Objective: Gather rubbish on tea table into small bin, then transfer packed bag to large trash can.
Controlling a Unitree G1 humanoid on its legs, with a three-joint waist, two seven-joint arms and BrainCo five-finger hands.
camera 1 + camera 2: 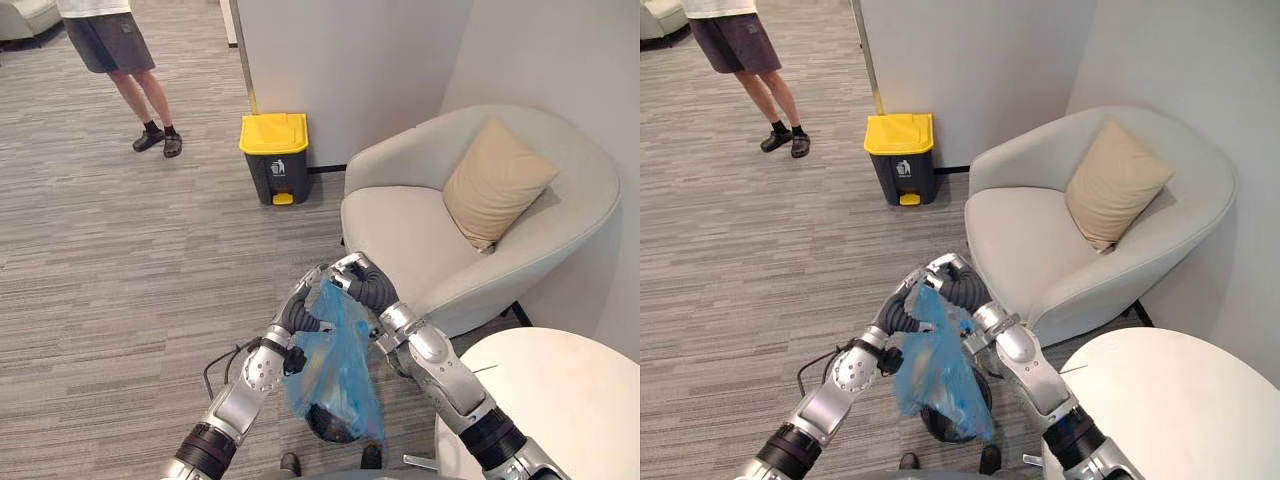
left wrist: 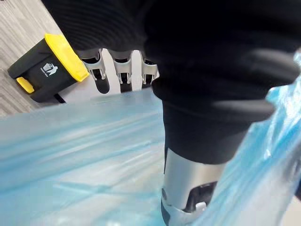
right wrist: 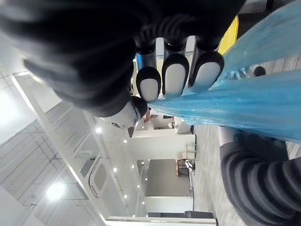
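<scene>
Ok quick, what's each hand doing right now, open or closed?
Left hand: open by the blue bag, at its top.
Right hand: closed on the same bag's top.

Blue translucent bag point(image 1: 338, 372), packed, hangs pinched at the top by right robot hand point(image 1: 364, 284). Yellow-lidded dark trash can point(image 1: 274, 160) stands upright, lid closed, well apart by the wall.
</scene>
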